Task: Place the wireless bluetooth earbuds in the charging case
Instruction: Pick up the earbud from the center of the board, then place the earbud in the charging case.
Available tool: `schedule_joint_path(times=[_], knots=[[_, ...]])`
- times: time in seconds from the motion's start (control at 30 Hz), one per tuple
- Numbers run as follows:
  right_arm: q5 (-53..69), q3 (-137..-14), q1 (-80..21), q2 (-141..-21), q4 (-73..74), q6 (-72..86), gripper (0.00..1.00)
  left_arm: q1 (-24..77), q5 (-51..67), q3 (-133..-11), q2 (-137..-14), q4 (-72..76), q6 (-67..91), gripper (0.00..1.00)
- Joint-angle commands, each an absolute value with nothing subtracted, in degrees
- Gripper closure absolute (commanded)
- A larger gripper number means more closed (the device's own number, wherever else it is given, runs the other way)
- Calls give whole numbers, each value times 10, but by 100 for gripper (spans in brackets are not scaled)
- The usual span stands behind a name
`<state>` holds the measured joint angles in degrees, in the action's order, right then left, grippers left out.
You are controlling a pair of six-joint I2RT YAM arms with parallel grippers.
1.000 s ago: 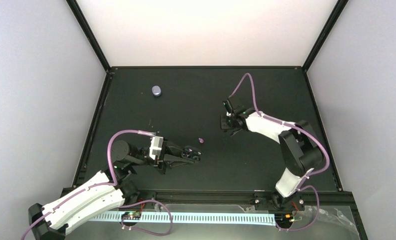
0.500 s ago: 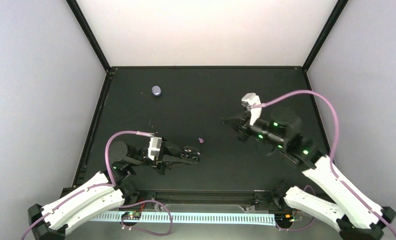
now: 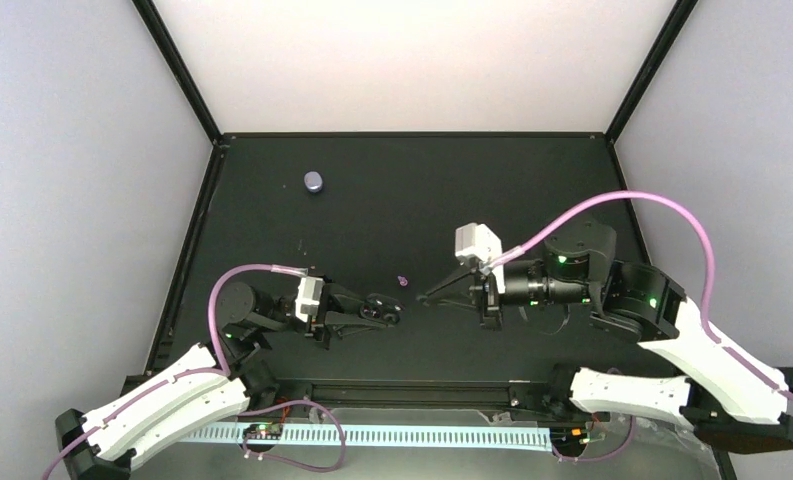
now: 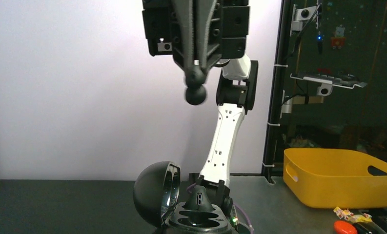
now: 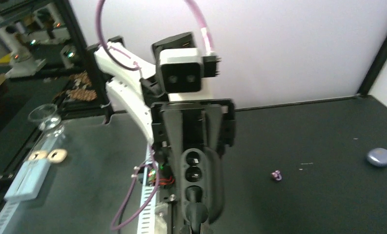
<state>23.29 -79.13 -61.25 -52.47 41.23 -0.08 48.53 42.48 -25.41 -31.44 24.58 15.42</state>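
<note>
A small, rounded, lavender object is seen at the far left of the black tabletop [image 3: 532, 180]. It rests flat, well apart from both arms.

Nearer, and to the right of it, the left gripper [image 3: 394, 312] is held low over the table and pointed to the right. Its fingers are apart, with the open black charging case held between them, shown as dark rounded shapes at the bottom edge of the left wrist view.

Just beyond its tip, on the far side, something tiny and lilac-purple is found lying on the table. It is seen as a single small speck, too small for it to be told whether it is one piece or more. It is touched by neither gripper and is not in the case.

Just to the right of it, the right gripper [image 3: 422, 298] is pointed to the left, nearly tip to tip with the left gripper but apart from it. Its fingers are pressed together to a blunt point with a small black earbud held between them. This is shown head-on in the left wrist view, where it is placed higher than the left gripper.

At the right edge of that view, beyond the table, a yellow plastic bin [image 4: 340, 178] is seen.
</note>
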Motion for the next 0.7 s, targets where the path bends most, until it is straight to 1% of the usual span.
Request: schedule_joint_path(times=[0.0,0.2,0.67], knots=[[236,-820,-660,-558,448,-30,99,490,432,-281,-317,238,136,98],[214,-852,-706,-605,452,-48,99,490,437,-281,-322,235,136,98],[160,-898,-732,-665,486,-66,99,496,436,-280,-334,232,132,98]])
